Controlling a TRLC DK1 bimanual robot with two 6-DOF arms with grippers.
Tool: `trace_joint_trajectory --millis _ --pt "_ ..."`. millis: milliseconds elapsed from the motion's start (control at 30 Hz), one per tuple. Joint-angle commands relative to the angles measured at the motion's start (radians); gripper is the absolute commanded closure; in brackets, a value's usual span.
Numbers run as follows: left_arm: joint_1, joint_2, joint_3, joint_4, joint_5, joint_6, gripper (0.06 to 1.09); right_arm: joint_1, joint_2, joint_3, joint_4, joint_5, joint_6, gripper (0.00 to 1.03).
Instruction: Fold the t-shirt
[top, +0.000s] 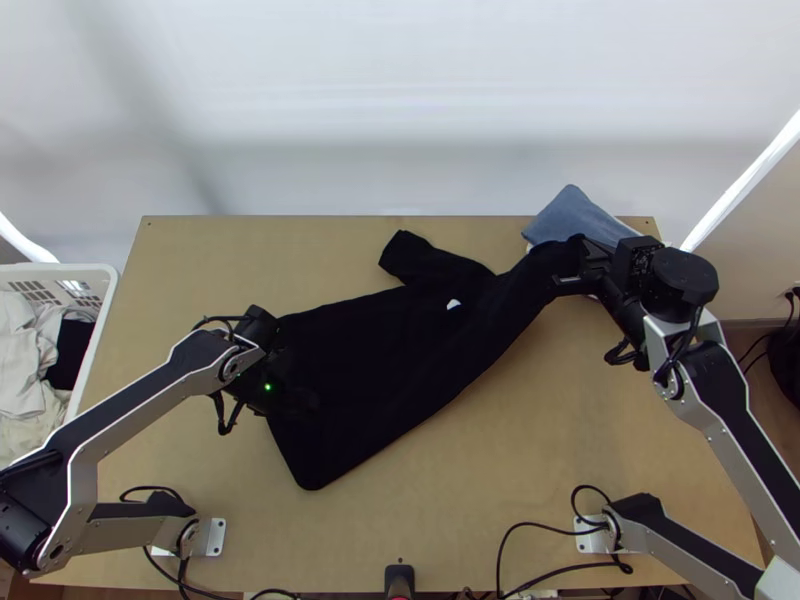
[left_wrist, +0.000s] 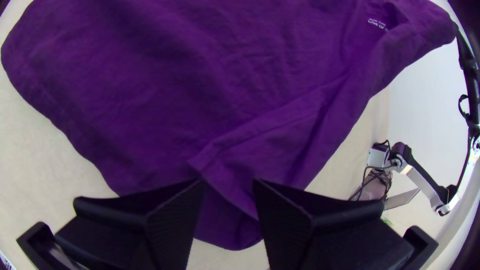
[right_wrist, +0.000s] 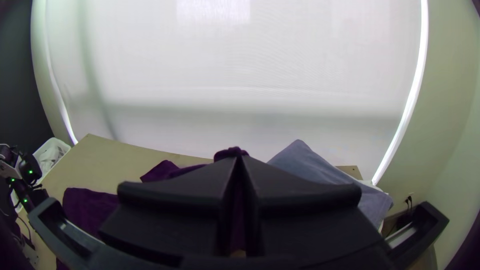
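T-shirt (top: 400, 350) is lying across the counter (top: 560, 450); the right gripper (top: 564, 266) is pinching its lifted end between its jaws, the left gripper (top: 292, 398) hovering over the other, jaws spread.

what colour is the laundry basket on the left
White; the basket shows best in the top view.

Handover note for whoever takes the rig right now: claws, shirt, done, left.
Left claw: open, over the hem end of the t-shirt.
Right claw: shut on the shirt's shoulder end, right of the white neck print.
Shirt: body spread slantwise across the table, one sleeve out on the far side.
Blue-grey cloth: far right corner.
Done: no finished fold visible.
Left: probably lay the held end down and straighten, then sleeves in, body over.
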Motion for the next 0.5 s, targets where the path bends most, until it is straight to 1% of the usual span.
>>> trace_joint_trajectory --millis 0,133,467 --pt "0.014 0.028 -0.019 0.006 -0.004 -0.011 0.57 -0.009 -0.028 -0.026 0.026 0.005 -0.002 1.0" --pt "0.013 0.053 -0.026 0.008 -0.019 -0.009 0.57 -0.009 -0.028 -0.023 0.028 0.005 -0.002 1.0" --pt "0.006 0.096 -0.029 0.034 -0.019 -0.014 0.57 -0.009 -0.027 -0.01 0.029 0.005 -0.002 1.0"
